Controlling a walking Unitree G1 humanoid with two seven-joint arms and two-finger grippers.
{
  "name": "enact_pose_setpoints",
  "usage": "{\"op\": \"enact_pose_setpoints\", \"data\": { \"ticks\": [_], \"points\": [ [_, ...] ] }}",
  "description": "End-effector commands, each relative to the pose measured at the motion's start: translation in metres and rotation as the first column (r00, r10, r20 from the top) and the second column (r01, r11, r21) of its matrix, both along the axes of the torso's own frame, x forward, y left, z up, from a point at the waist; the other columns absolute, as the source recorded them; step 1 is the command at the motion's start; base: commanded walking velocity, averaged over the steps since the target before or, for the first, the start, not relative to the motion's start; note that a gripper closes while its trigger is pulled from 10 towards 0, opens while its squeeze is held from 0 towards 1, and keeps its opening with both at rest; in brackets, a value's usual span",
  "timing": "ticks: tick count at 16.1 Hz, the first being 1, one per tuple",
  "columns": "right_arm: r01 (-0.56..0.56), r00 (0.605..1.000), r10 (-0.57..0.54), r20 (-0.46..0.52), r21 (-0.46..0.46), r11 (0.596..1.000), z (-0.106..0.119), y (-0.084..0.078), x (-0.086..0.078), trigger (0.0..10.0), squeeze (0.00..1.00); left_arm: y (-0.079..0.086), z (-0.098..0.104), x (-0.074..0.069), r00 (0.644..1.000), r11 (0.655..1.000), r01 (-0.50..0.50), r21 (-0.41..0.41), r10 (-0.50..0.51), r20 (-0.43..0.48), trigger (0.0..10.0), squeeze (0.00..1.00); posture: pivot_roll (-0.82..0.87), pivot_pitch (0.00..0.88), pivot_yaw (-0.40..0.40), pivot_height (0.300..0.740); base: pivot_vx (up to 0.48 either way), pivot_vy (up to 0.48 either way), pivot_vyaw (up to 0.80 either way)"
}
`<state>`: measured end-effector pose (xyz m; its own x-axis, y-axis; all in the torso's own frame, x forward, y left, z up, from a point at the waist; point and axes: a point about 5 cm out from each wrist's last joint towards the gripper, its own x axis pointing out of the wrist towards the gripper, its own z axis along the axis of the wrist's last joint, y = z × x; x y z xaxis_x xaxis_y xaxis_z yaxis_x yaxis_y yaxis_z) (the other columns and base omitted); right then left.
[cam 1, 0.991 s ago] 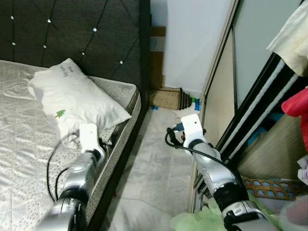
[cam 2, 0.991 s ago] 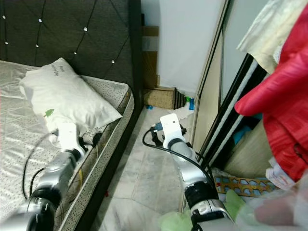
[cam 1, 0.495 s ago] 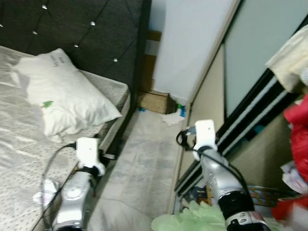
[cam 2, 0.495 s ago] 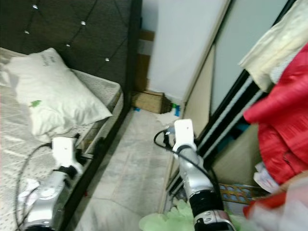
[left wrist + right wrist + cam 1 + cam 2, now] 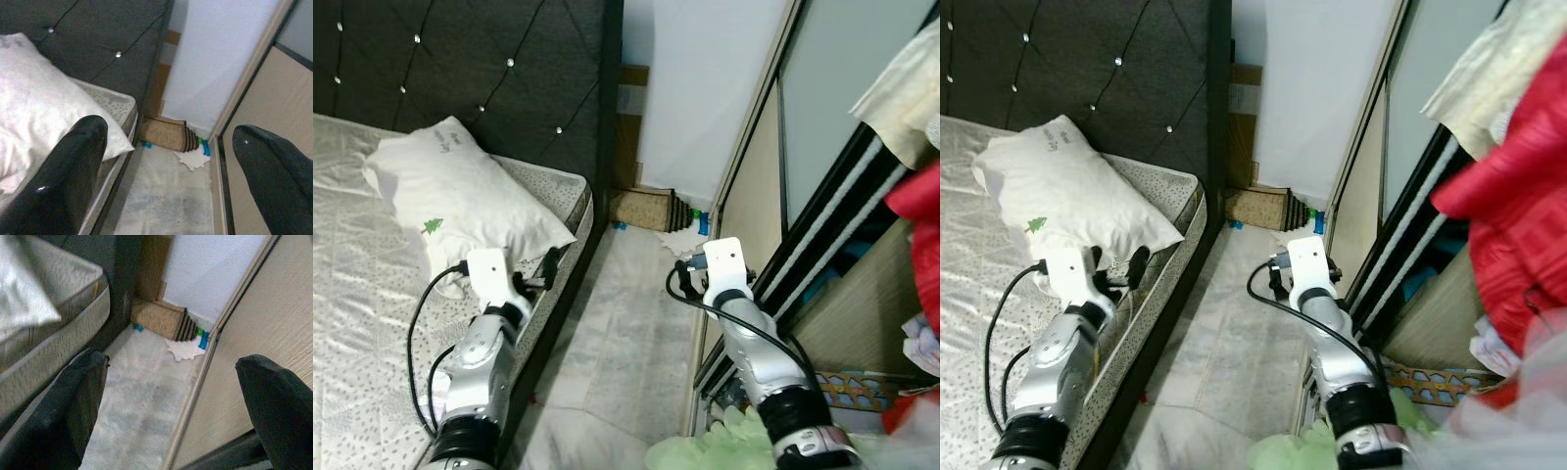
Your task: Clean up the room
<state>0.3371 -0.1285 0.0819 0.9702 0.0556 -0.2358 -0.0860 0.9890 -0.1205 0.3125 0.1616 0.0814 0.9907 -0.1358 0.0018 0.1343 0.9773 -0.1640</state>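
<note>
Right, head view: white paper scrap [image 5: 684,238] on the floor by the wardrobe track, well ahead.
Left wrist: left gripper [image 5: 171,171] spread wide, empty.
Right wrist: right gripper [image 5: 173,404] agape — scrap looks light, flimsy; pinch an edge.

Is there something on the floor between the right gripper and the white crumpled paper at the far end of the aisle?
Nothing visible stands in the way. The right gripper is open and faces the white crumpled paper across bare marble floor. The brown box lies beside the paper, and a small blue item touches its far edge.
</note>
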Motion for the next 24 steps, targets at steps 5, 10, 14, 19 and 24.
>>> {"op": "enact_pose_setpoints", "data": {
  "ticks": [5, 10, 14, 19, 24],
  "points": [
    [-0.135, 0.990, 0.131, 0.047, 0.095, 0.986, -0.004, 0.036, -0.019, 10.0, 0.00, -0.008, 0.002, -0.004, 1.000, 0.999, -0.017, 0.050, 0.016, 0.019, 10.0, 0.00, -0.01, 0.000, -0.049, 0.740, 0.000, 0.000, 0.00],
    [-0.264, 0.965, 0.262, 0.026, 0.064, 0.963, 0.003, 0.054, -0.024, 10.0, 0.00, -0.007, -0.015, -0.007, 0.998, 1.000, -0.028, 0.014, 0.029, -0.052, 10.0, 0.00, -0.13, 0.000, -0.063, 0.740, 0.000, 0.000, 0.00],
    [-0.207, 0.978, 0.204, 0.047, 0.069, 0.976, -0.003, 0.038, -0.020, 10.0, 0.00, -0.023, -0.009, 0.000, 0.999, 1.000, -0.006, 0.000, 0.006, -0.048, 10.0, 0.00, -0.08, 0.000, -0.002, 0.740, 0.000, 0.000, 0.00],
    [-0.203, 0.977, 0.192, 0.094, 0.130, 0.971, 0.005, 0.037, -0.026, 10.0, 0.00, -0.016, -0.008, -0.014, 0.998, 1.000, -0.015, -0.014, 0.014, -0.056, 10.0, 0.00, -0.07, 0.000, -0.034, 0.740, 0.000, 0.000, 0.00],
    [-0.162, 0.986, 0.152, 0.065, 0.195, 0.967, -0.004, 0.028, -0.022, 10.0, 0.00, -0.028, 0.000, -0.025, 0.993, 0.993, 0.105, -0.043, -0.107, -0.041, 10.0, 0.00, -0.08, 0.000, -0.077, 0.740, 0.000, 0.000, 0.76]
  ]
}}
